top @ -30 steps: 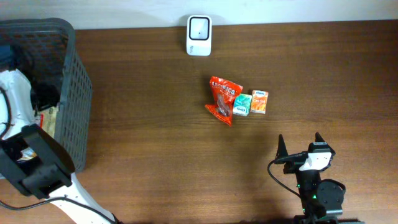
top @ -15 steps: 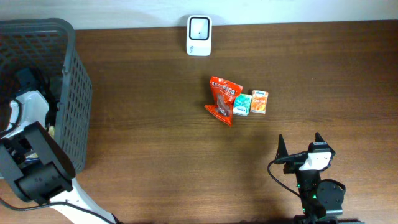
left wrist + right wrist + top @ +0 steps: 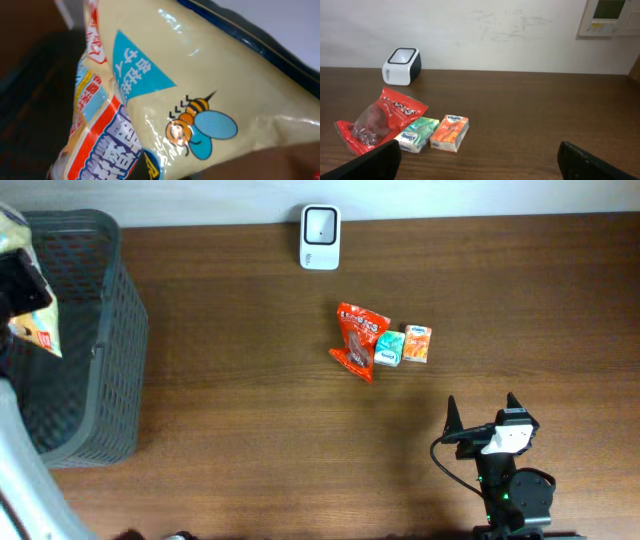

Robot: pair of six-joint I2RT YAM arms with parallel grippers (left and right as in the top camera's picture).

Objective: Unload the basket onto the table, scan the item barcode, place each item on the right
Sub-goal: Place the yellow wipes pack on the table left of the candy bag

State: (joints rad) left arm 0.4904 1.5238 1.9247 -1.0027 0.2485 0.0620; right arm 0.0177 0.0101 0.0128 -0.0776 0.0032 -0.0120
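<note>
Wooden table (image 3: 250,440), left hand (image 3: 20,280) pinching snack bag (image 3: 210,85), long axis slanted

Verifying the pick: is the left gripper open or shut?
Shut: the left gripper grips the snack packet, which fills its wrist view and, seen from overhead, hangs above the basket.

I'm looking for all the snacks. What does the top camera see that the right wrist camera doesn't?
Only the top camera shows the basket at the left and a yellow bag held up over it. Only the right wrist camera shows a white panel on the wall. Both show the scanner, the red bag, the green pack, the orange pack beside it, and the open right pincer.
</note>
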